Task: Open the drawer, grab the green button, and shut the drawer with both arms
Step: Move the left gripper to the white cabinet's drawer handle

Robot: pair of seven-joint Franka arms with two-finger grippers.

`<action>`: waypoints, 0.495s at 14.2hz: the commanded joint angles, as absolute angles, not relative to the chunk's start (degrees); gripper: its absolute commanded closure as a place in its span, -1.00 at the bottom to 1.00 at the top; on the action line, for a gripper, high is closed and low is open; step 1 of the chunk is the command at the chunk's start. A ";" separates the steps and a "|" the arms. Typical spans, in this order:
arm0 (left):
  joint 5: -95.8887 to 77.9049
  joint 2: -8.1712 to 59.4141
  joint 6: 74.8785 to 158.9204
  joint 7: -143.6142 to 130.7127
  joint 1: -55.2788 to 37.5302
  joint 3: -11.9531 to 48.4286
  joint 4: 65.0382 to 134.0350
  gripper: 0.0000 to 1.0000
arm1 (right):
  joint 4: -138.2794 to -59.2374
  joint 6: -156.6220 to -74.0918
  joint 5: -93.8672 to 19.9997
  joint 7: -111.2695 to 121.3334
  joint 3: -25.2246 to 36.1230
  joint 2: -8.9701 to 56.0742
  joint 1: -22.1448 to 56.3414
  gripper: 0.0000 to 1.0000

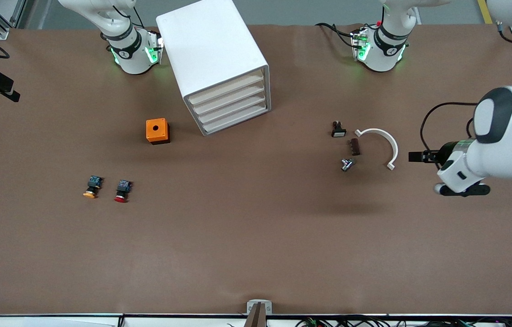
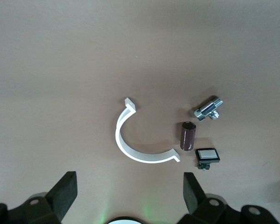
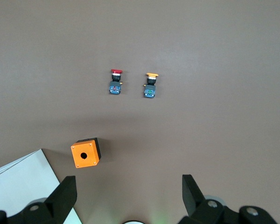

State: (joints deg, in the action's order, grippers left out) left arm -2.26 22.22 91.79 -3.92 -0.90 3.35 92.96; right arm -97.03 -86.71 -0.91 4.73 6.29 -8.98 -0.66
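Opening step, not yet started: all four drawers (image 1: 233, 105) in the white cabinet (image 1: 213, 54) are shut. Green button unseen, presumably inside.

Near to far:
- 2 buttons: orange-capped (image 1: 92, 186), red-capped (image 1: 122, 190)
- 1 orange box (image 1: 157, 131), 8 o'clock of cabinet

Left gripper (image 2: 128, 196) spread wide over white curved bracket (image 2: 140, 140). Right gripper (image 3: 128, 193) spread wide over table (image 1: 256, 236).

Next: one gripper to a drawer front.

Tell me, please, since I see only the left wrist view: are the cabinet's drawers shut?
Observer: Yes, all four drawers in the white cabinet are shut.
Operator: Is the green button visible anywhere?
Observer: No. Only a red-capped button and an orange-capped button lie out, toward the right arm's end.
Operator: Where is the right gripper?
Observer: The right gripper hangs open over the table beside the orange box. Your left gripper is open by the white bracket.
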 commanded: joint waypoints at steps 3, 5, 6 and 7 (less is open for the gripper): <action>-4.22 28.20 91.05 -13.69 -2.10 3.69 91.14 -1.00 | -98.44 -87.01 -1.05 3.78 6.33 -10.72 -0.35 -1.00; -4.39 29.53 90.97 -18.26 -4.47 3.69 91.06 -1.00 | -98.44 -86.75 -1.05 3.78 6.24 -10.72 -0.26 -1.00; -4.48 29.53 90.88 -21.07 -4.74 3.78 90.88 -1.00 | -98.44 -86.75 -1.05 3.78 6.24 -10.72 -0.26 -1.00; -4.57 29.62 90.79 -23.96 -6.31 4.04 90.62 -1.00 | -98.44 -86.66 -1.05 3.78 6.33 -10.72 -0.35 -1.00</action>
State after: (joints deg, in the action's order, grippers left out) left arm -3.94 29.16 91.88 -19.06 -4.30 3.81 92.53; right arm -97.04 -86.68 -0.91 4.72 6.28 -9.06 -0.59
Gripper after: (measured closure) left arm 0.000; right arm 0.000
